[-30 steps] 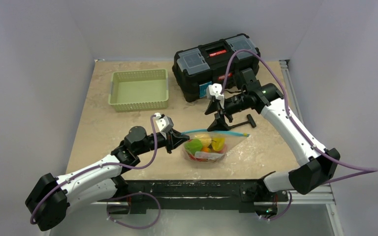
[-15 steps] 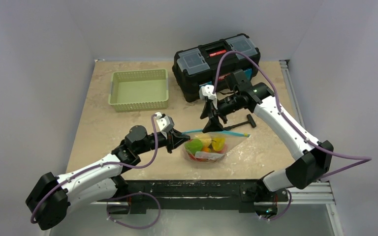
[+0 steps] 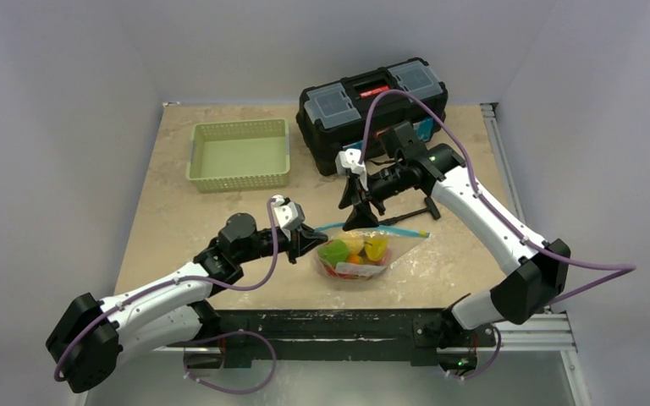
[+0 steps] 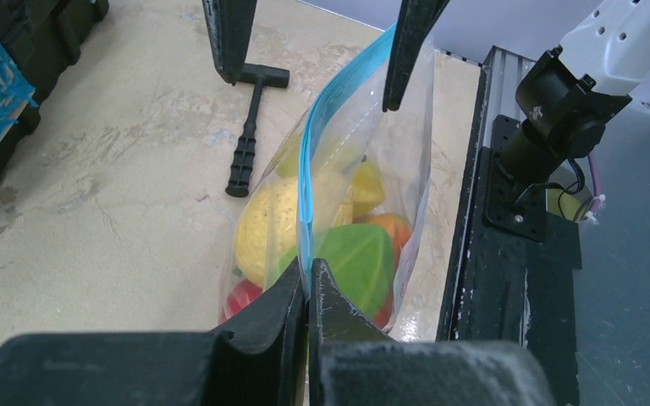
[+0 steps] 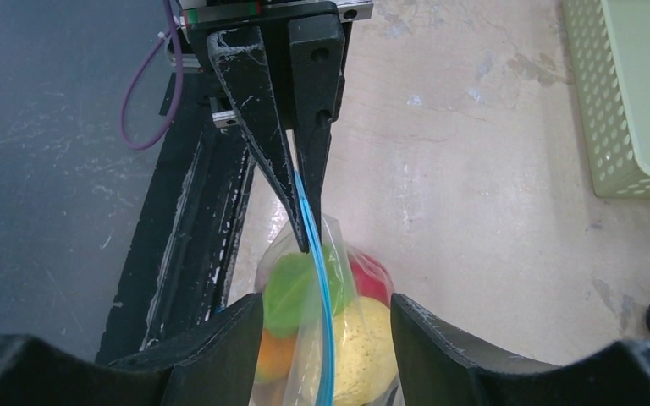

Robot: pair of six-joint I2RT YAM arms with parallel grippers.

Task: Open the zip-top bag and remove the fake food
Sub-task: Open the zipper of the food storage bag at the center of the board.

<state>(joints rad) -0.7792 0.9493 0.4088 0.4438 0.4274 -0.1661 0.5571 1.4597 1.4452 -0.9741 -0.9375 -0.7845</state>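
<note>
The zip-top bag (image 3: 357, 255) stands at the table's near middle, its teal zip strip (image 4: 308, 169) uppermost and closed along its visible length. The fake food (image 3: 345, 251) is inside: green (image 4: 357, 260), yellow (image 5: 364, 347), red and orange pieces. My left gripper (image 3: 318, 242) is shut on the strip's left end (image 4: 309, 275). My right gripper (image 3: 350, 220) is open, its two fingers either side of the strip above the bag (image 5: 326, 309), not touching it. In the right wrist view the left gripper (image 5: 307, 227) pinches the strip's far end.
A black hammer (image 3: 416, 208) lies just behind the bag, also in the left wrist view (image 4: 245, 144). A black toolbox (image 3: 372, 103) stands at the back right. A green basket (image 3: 239, 154) stands at the back left. The table's near edge and black rail (image 4: 508, 279) run beside the bag.
My right gripper has moved left and down from near the hammer to straddle the bag's zip strip. My left gripper has barely moved, still holding the strip.
</note>
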